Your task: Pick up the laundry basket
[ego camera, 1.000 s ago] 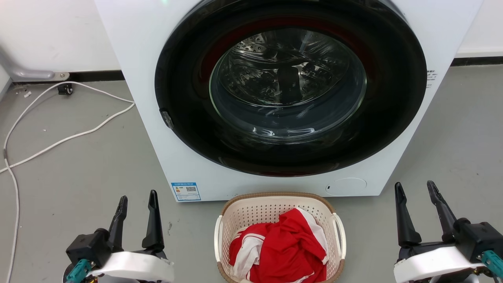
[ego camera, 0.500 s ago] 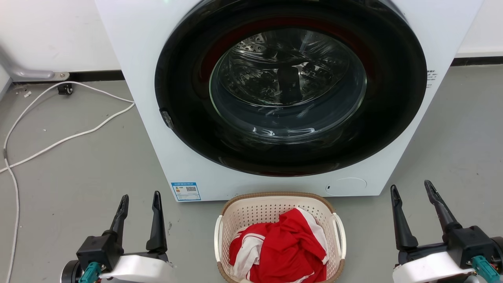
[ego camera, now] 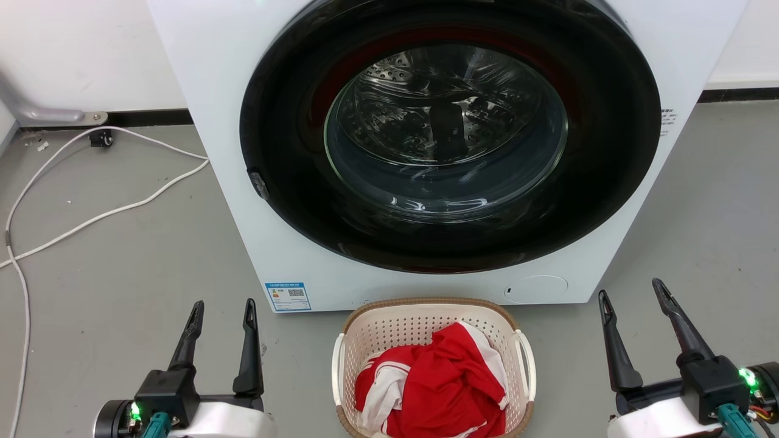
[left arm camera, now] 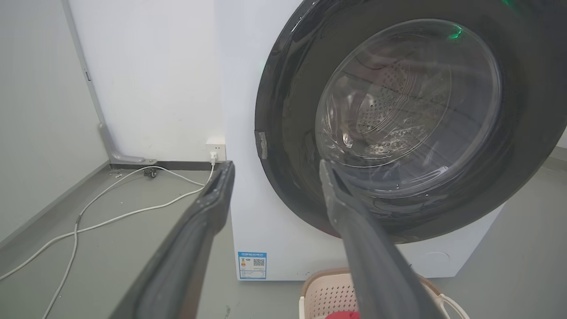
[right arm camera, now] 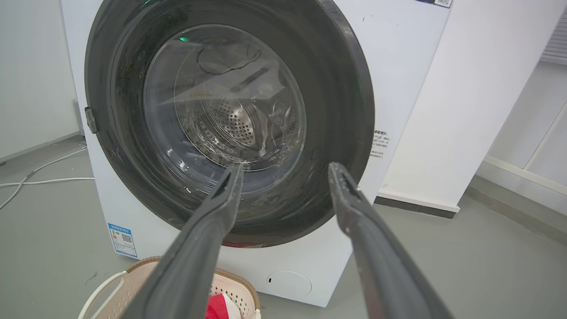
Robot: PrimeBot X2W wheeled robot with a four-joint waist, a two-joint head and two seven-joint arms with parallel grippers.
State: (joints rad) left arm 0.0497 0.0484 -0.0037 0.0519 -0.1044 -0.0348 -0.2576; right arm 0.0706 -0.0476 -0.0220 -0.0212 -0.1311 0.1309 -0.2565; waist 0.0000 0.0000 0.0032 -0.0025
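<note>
A white cable (ego camera: 103, 213) trailed across the grey floor (ego camera: 122, 274), well to the left of my left gripper (ego camera: 223, 302). That gripper's two fingers were spread apart with nothing between them. To their right, the laundry basket (ego camera: 395, 328) sat on the floor close in front of the washer (ego camera: 201, 91), with a red and white garment (ego camera: 438, 377) bundled inside. It touched neither gripper. Further right, past the basket's white handle (ego camera: 528, 359), my right gripper (ego camera: 630, 288) was likewise spread and empty.
</note>
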